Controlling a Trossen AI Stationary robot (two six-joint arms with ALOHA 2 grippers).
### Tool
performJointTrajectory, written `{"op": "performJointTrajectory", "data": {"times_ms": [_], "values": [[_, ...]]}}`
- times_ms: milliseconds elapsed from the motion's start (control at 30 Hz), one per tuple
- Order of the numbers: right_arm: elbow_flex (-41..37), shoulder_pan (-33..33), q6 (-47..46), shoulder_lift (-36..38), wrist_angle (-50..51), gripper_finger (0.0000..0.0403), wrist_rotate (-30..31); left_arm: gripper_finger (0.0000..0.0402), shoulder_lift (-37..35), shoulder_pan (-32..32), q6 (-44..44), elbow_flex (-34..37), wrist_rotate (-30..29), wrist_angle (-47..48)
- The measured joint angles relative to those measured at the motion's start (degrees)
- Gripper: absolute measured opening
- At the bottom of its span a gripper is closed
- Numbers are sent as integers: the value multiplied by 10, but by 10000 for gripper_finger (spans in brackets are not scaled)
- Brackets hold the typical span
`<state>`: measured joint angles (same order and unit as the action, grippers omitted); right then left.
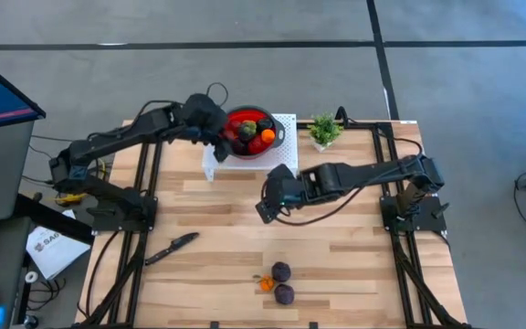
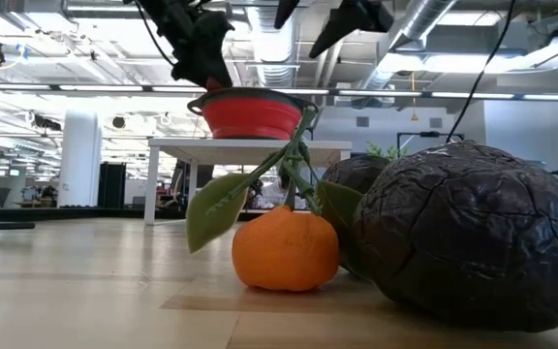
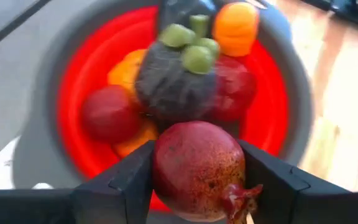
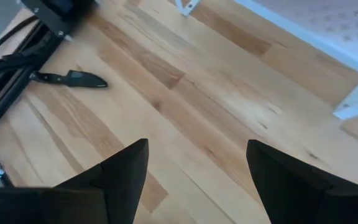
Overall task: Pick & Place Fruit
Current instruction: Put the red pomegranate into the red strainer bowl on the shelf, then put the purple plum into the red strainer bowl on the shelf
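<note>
Fruit, in transit: one red speckled pomegranate [image 3: 197,171], pinched between the two fingers of the left gripper [image 3: 194,180], held over the near rim of the red bowl [image 3: 73,124] and not yet let go. Fruit, already in the bowl: an orange piece [image 3: 235,28], a dark piece with green leaves [image 3: 169,87], several red and orange pieces packed around it; the bowl sits on a small white stand [image 1: 286,128] at the far middle of the table [image 1: 354,247]. Fruit, outstanding: a leafy orange piece [image 2: 284,247] and two dark purple pieces [image 1: 282,271] [image 1: 284,293], clustered together near the table's front edge, well apart from the bowl. Right gripper [image 4: 194,168]: fingers spread, empty, hanging over bare wood at mid-table. Other items: black knife [image 1: 172,247] lying at the left front; small potted plant [image 1: 324,131] beside the stand. Judgement: most of the load is delivered; one release plus three picks appear to remain.
</note>
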<state>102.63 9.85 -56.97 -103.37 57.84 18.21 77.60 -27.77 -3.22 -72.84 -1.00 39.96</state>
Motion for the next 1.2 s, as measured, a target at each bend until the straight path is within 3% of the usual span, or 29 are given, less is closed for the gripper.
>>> {"op": "performJointTrajectory", "data": {"times_ms": [500,967,1200], "values": [[0,5,-3,0,17,265,19,202,22,-34,-33,0,4,-9],[0,5,-1,0,17,265,19,270,21,-37,-47,0,1,-18],[0,1,4,0,17,265,9,269,-32,-38,-48,0,29,-18]]}}
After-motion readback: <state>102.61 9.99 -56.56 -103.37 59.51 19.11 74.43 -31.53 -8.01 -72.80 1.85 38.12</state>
